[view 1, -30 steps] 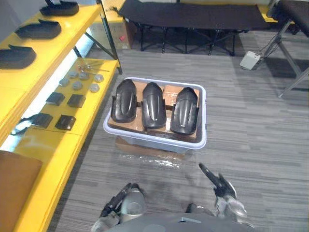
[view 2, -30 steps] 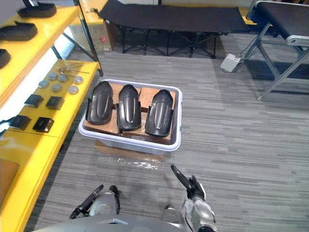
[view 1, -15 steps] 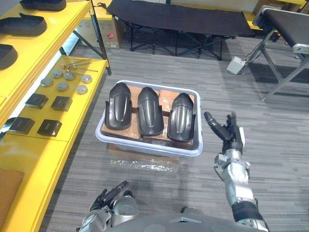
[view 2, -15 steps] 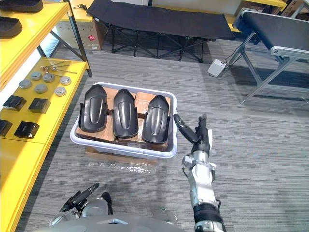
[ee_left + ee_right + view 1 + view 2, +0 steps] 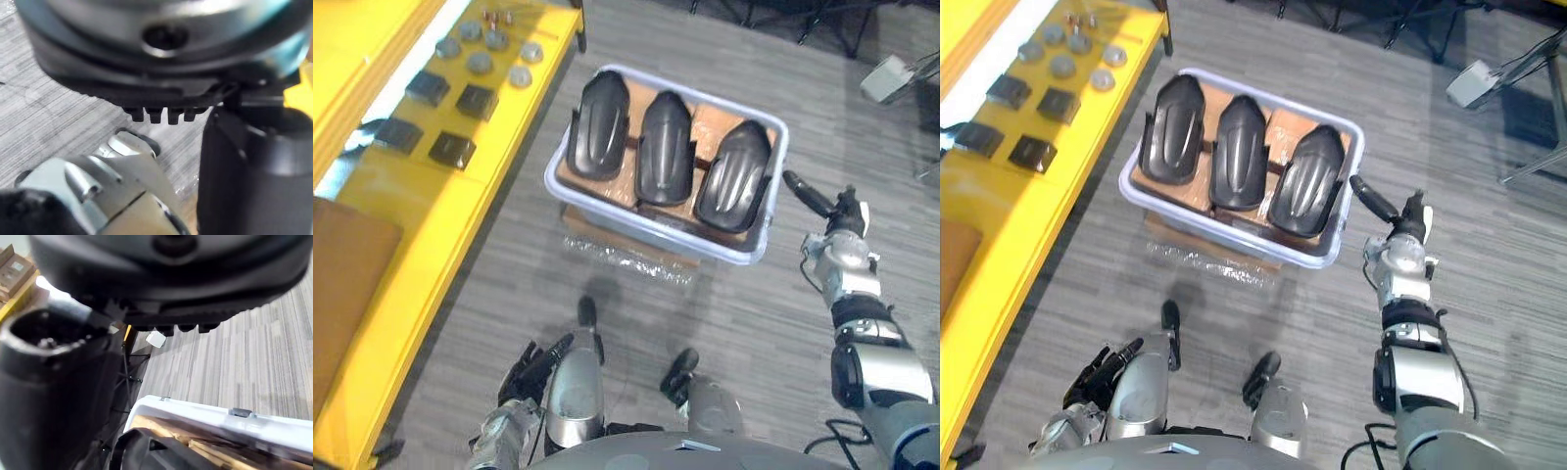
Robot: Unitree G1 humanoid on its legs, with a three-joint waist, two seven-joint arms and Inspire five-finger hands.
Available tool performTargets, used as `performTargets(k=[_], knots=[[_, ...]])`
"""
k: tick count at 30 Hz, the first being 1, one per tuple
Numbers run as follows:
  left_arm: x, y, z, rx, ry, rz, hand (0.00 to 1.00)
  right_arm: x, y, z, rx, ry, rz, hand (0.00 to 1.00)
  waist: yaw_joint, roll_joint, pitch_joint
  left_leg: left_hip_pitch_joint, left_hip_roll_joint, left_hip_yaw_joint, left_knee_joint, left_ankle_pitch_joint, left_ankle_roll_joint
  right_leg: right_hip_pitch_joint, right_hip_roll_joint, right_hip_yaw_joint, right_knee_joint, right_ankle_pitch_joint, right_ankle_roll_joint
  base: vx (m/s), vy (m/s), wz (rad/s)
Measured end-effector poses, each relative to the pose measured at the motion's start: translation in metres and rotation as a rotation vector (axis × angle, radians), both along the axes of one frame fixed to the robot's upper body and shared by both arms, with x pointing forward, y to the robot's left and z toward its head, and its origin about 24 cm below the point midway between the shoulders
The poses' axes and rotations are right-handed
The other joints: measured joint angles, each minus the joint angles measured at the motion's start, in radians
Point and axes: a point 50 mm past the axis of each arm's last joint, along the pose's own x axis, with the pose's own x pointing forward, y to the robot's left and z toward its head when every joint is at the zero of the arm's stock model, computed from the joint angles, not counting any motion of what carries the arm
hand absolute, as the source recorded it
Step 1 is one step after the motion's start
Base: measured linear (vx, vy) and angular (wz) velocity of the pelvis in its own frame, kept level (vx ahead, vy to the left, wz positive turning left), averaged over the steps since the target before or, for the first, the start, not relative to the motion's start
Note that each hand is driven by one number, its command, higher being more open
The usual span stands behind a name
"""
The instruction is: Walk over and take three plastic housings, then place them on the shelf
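Three black moulded plastic housings side by side in pale plastic bin, untouched. Right hand just beside bin's rim, fingers straight, empty, likely staging a grab. Left hand low, fingers loose.

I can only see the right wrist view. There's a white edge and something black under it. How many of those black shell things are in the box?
Observer: Three black housings lie side by side in the white bin.
Operator: Is my hand touching one?
Observer: No. The right hand is outside the bin, by its right rim, fingers straight, holding nothing.
Operator: Where's my other hand?
Observer: The left hand hangs low by the robot's body, away from the bin, holding nothing.
Operator: Where's the shelf?
Observer: A yellow shelf runs along the bin's left, with dark blocks and grey discs on it.
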Motion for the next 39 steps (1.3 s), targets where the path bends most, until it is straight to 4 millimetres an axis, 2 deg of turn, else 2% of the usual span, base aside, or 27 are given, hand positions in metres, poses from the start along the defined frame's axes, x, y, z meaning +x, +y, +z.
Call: performTargets(k=[8, 9, 15, 17, 18, 21, 22, 25, 28, 32, 33, 39], knots=[[0.02, 0.001, 0.005, -0.009, -0.052, -0.018, 1.0, 0.007, -0.023, 0.027, -0.023, 0.035, -0.022, 1.0, 0.014, 0.015, 0.044, -0.097, -0.013, -0.029, 0.046, 0.006, 0.015, -0.084, -0.026, -0.006, 0.064, -0.011, -0.004, -0.04, 0.028, 0.09], [0.024, 0.001, 0.006, -0.006, -0.06, -0.025, 1.0, 0.007, -0.025, 0.028, -0.022, 0.044, -0.018, 1.0, 0.019, 0.016, 0.055, -0.099, -0.016, -0.03, 0.048, 0.006, 0.016, -0.091, -0.034, -0.006, 0.08, -0.019, 0.002, -0.04, 0.001, 0.05], [0.039, -0.007, 0.011, -0.017, -0.107, -0.062, 1.0, 0.008, -0.023, 0.02, 0.011, 0.133, -0.005, 1.0, 0.032, 0.035, 0.066, -0.164, -0.022, -0.054, 0.085, 0.014, 0.026, -0.158, -0.058, -0.009, 0.17, -0.06, -0.006, -0.03, -0.026, 0.1], [0.045, -0.013, 0.013, -0.035, -0.122, -0.078, 1.0, 0.008, -0.028, 0.027, -0.006, 0.156, -0.006, 1.0, 0.038, 0.055, 0.076, -0.18, -0.03, -0.061, 0.085, 0.02, 0.026, -0.183, -0.073, -0.011, 0.2, -0.075, -0.006, -0.02, -0.04, 0.12], [0.049, -0.019, 0.014, -0.045, -0.129, -0.095, 1.0, 0.006, -0.036, 0.035, -0.04, 0.159, -0.018, 1.0, 0.044, 0.072, 0.082, -0.189, -0.04, -0.066, 0.08, 0.027, 0.025, -0.199, -0.086, -0.013, 0.22, -0.085, -0.006, -0.03, -0.029, 0.16], [0.052, -0.027, 0.014, -0.067, -0.149, -0.103, 1.0, 0.006, -0.048, 0.059, -0.094, 0.15, -0.046, 1.0, 0.054, 0.1, 0.089, -0.22, -0.052, -0.076, 0.068, 0.043, 0.029, -0.244, -0.105, -0.017, 0.26, -0.099, -0.011, -0.03, -0.037, 0.15], [0.052, -0.029, 0.014, -0.074, -0.148, -0.107, 1.0, 0.007, -0.051, 0.068, -0.126, 0.149, -0.052, 0.0, 0.058, 0.108, 0.091, -0.23, -0.056, -0.078, 0.057, 0.052, 0.031, -0.26, -0.11, -0.017, 0.271, -0.105, -0.014, -0.01, -0.041, 0.09], [0.053, -0.033, 0.014, -0.087, -0.156, -0.123, 1.0, 0.008, -0.057, 0.091, -0.214, 0.15, -0.072, 0.0, 0.065, 0.128, 0.093, -0.256, -0.066, -0.088, 0.057, 0.064, 0.031, -0.296, -0.129, -0.02, 0.316, -0.126, -0.017, 0.0, -0.05, 0.13], [0.055, -0.04, 0.014, -0.106, -0.169, -0.136, 1.0, 0.007, -0.06, 0.102, -0.283, 0.169, -0.09, 0.0, 0.077, 0.146, 0.096, -0.269, -0.07, -0.1, 0.061, 0.066, 0.03, -0.308, -0.139, -0.028, 0.341, -0.146, -0.02, 0.01, -0.05, 0.12], [0.055, -0.04, 0.015, -0.112, -0.182, -0.141, 1.0, -0.004, -0.076, 0.114, -0.376, 0.219, -0.171, 0.0, 0.083, 0.15, 0.095, -0.276, -0.07, -0.108, 0.061, 0.069, 0.026, -0.315, -0.138, -0.032, 0.351, -0.155, -0.03, 0.03, -0.059, 0.03], [0.055, -0.041, 0.015, -0.116, -0.193, -0.15, 1.0, -0.009, -0.083, 0.123, -0.517, 0.29, -0.21, 0.0, 0.08, 0.155, 0.094, -0.272, -0.068, -0.109, 0.059, 0.076, 0.026, -0.313, -0.133, -0.03, 0.35, -0.156, -0.032, 0.06, -0.063, -0.04], [0.054, -0.041, 0.014, -0.118, -0.188, -0.154, 1.0, -0.007, -0.08, 0.123, -0.573, 0.334, -0.201, 0.0, 0.081, 0.156, 0.093, -0.227, -0.056, -0.109, 0.026, 0.09, 0.015, -0.277, -0.114, -0.032, 0.332, -0.16, -0.037, 0.05, -0.057, -0.02]])
